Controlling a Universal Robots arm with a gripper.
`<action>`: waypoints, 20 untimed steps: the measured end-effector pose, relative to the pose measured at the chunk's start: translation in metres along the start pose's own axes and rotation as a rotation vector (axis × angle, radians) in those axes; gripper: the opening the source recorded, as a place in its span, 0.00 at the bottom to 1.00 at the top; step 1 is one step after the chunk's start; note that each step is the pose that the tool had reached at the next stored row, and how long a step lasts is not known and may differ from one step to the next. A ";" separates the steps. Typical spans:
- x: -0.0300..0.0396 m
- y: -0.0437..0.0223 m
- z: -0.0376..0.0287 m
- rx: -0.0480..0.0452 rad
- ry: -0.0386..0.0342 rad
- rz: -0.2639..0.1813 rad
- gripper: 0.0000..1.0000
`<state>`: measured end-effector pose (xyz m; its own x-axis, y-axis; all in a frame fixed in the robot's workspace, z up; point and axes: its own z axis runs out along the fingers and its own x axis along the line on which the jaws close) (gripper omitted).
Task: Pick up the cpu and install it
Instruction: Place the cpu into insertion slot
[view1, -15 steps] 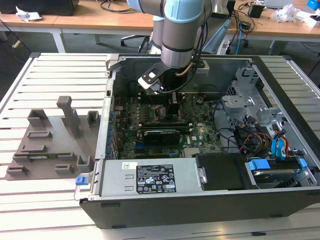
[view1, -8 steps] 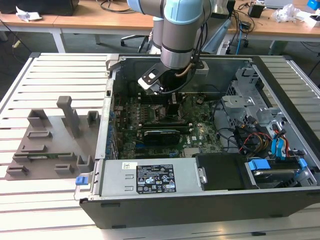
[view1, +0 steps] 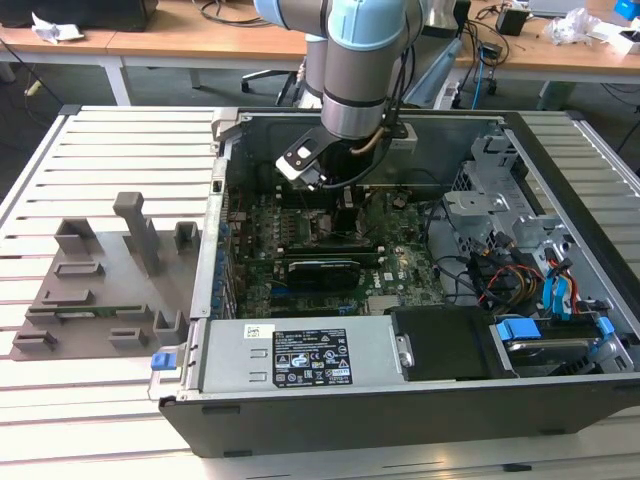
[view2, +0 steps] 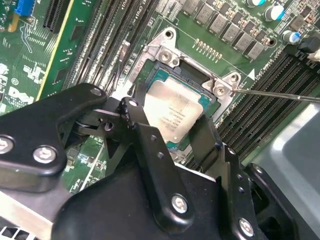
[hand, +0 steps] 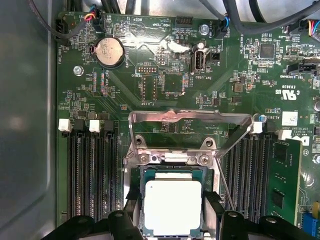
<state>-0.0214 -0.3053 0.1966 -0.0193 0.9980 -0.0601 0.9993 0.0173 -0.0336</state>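
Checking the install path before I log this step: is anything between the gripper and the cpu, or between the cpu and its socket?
Nothing visible. The cpu sits in the socket directly under the gripper, and the hinged load plate is swung up, clear of both.

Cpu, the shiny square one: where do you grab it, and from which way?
Probably by two opposite thin edges of the cpu, coming straight down from above. It lies flat, shiny top up, at the socket, so only its rim offers a hold. The open metal frame sits at one end, so take the other two sides.
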 end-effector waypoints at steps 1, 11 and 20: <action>-0.0001 -0.0001 -0.0011 0.0002 -0.0002 0.000 0.62; -0.0008 -0.0006 -0.0169 0.0000 0.0001 0.000 0.35; -0.0035 -0.0045 -0.0105 -0.0008 0.0054 -0.010 0.11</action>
<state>-0.0254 -0.3083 0.2074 -0.0289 0.9981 -0.0544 0.9991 0.0271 -0.0334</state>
